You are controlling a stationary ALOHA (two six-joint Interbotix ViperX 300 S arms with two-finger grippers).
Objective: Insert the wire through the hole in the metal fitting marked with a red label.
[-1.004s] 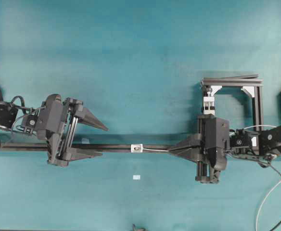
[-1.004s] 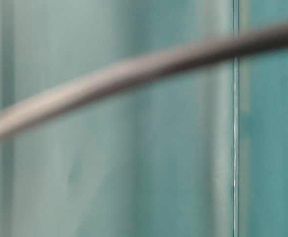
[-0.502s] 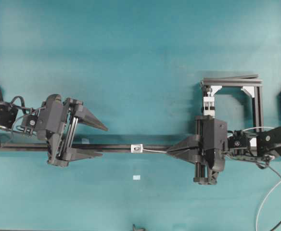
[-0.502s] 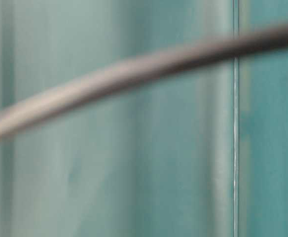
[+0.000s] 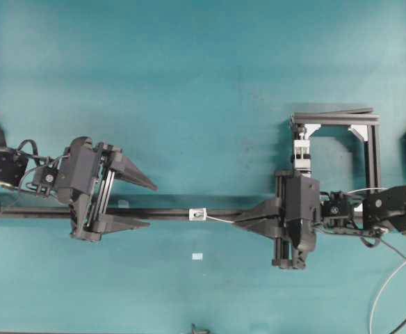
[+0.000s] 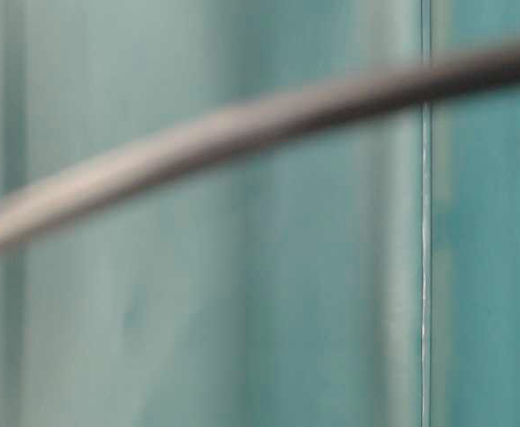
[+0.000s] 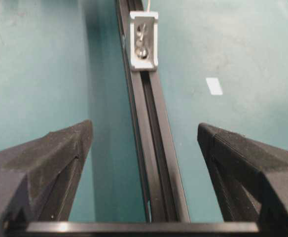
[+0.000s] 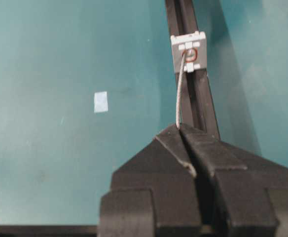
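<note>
We see the right gripper (image 8: 180, 127), jaws clamped on the wire (image 8: 179, 96), its tip hidden at the metal fitting (image 8: 189, 52); left gripper (image 5: 147, 204) jaws gape empty.

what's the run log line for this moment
stage: wire insertion | right gripper: shut on wire | wire tip: at red-marked hole of metal fitting | left gripper: open, straddling black rail

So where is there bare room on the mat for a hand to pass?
The wide teal stretch above the black rail is bare. Below it, only a small pale tag interrupts. Crowded: the rail line, where the right gripper holds the wire at the metal fitting.
</note>
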